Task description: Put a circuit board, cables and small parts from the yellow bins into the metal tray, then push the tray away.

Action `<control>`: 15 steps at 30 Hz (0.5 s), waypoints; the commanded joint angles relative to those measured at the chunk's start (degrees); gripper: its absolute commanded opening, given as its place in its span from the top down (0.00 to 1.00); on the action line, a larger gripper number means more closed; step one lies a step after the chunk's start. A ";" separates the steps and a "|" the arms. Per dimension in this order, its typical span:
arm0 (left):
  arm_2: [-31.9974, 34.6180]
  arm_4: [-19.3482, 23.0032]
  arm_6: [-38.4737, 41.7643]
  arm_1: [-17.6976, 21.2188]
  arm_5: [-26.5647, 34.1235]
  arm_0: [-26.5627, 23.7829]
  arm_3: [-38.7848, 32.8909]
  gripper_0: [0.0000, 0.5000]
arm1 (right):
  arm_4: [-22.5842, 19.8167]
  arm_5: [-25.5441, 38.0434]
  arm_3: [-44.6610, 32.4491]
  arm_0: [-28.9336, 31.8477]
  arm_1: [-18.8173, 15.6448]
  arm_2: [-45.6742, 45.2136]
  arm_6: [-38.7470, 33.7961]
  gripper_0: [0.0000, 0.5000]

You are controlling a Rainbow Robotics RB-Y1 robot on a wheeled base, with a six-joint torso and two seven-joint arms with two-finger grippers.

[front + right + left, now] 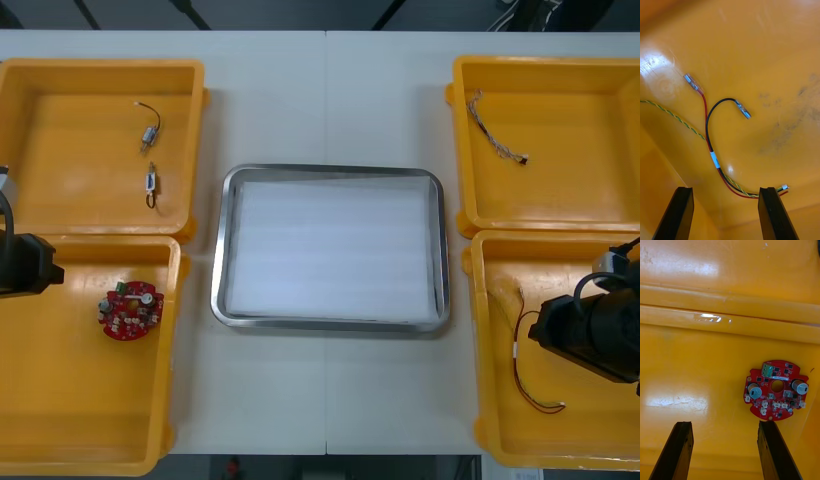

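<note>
Tabletop (330,100): light, metal tray (222,250) mid-table, white inside
Left jaws: wide apart, gripping nothing, over near left yellow bin (60,420), circuit board (767,401) close by
Right jaws: wide apart too, empty, over red and black cable (708,142) in near right yellow bin (485,430)
Front view adds: small metal parts (150,135) far left, thin cable (495,140) far right

Right arm (600,330) hides at most a small end of the red cable (519,376).

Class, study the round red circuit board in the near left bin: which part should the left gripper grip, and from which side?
Probably one of its raised parts, coming straight down from above: the circuit board lies flat on the yellow bin floor, with raised parts on top. The open left gripper can't straddle opposite edges.
</note>
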 commanded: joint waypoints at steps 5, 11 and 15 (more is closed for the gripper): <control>-4.52 -3.65 4.20 0.56 -3.12 0.48 0.04 0.00 | 2.78 -3.99 2.46 0.91 0.67 4.79 2.01 0.00; -7.86 -5.23 5.60 0.47 -5.05 -0.22 0.22 0.00 | 4.18 -6.98 4.13 0.99 0.67 7.33 2.72 0.00; -11.03 -6.90 6.92 0.56 -7.60 -0.66 0.92 0.00 | 5.15 -8.12 4.92 0.99 0.67 8.57 3.33 0.00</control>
